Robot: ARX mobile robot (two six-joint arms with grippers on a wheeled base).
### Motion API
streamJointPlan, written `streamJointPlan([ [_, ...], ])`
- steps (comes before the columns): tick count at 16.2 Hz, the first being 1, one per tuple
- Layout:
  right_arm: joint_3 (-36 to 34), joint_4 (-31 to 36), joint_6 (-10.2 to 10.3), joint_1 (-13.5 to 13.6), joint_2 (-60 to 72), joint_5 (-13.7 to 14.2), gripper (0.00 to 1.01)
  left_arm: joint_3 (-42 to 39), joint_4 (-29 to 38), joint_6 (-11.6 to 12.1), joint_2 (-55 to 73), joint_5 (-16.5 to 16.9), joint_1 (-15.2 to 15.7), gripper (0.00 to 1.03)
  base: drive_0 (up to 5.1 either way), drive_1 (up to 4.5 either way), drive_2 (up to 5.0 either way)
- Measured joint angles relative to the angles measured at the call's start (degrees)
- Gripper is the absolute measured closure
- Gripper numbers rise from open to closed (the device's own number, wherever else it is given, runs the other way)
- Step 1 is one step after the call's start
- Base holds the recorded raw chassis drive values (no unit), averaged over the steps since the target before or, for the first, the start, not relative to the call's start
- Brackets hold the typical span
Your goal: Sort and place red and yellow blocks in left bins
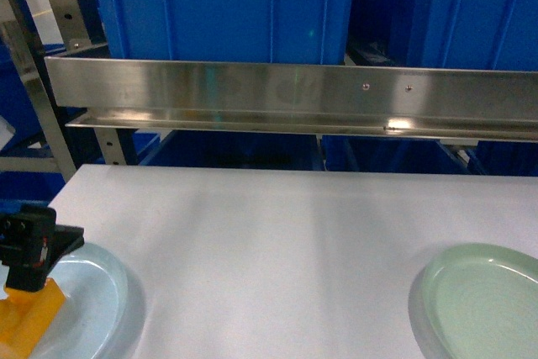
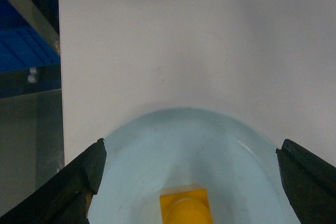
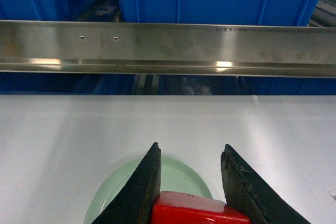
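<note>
The yellow block lies on the pale blue plate, deep between the fingers of my left gripper, which is wide open and touches nothing. In the head view that gripper hangs over the plate at the lower left, with the yellow block just under it. My right gripper is shut on the red block, held above the pale green plate; the head view does not show it. Blue bins stand on the rack behind the table.
A shiny steel rail runs across in front of the bins, a little above the far edge of the white table. The pale green plate sits at the table's front right. The table's left edge drops off beside the blue plate.
</note>
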Motion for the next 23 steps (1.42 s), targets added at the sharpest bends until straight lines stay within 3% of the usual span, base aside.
streamJointPlan([
  [8,0.00,0.00,0.00,0.00,0.00,0.00,0.73,-0.98,2.45,-2.38,5.79,-1.20,0.90,0.05,0.0,0.00,0.0],
  [10,0.00,0.00,0.00,0.00,0.00,0.00,0.73,-0.98,5.88,-2.21,8.48,-2.01,0.96,0.05,0.0,0.00,0.0],
  [18,0.00,0.02,0.00,0.00,0.00,0.00,0.73,-1.31,7.78,-1.03,11.41,-3.61,0.50,0.05,0.0,0.00,0.0],
  [19,0.00,0.00,0.00,0.00,0.00,0.00,0.73,-1.40,8.61,-0.87,12.11,-4.07,0.46,0.10,0.0,0.00,0.0],
  [20,0.00,0.00,0.00,0.00,0.00,0.00,0.73,-1.55,9.35,-0.81,13.31,-4.63,0.46,0.23,0.0,0.00,0.0],
  [21,0.00,0.00,0.00,0.00,0.00,0.00,0.73,-1.53,8.24,-0.96,14.12,-4.33,0.70,0.43,0.0,0.00,0.0],
  [23,0.00,0.02,0.00,0.00,0.00,0.00,0.73,-1.36,7.41,-1.46,14.62,-3.39,0.90,0.64,0.0,0.00,0.0],
])
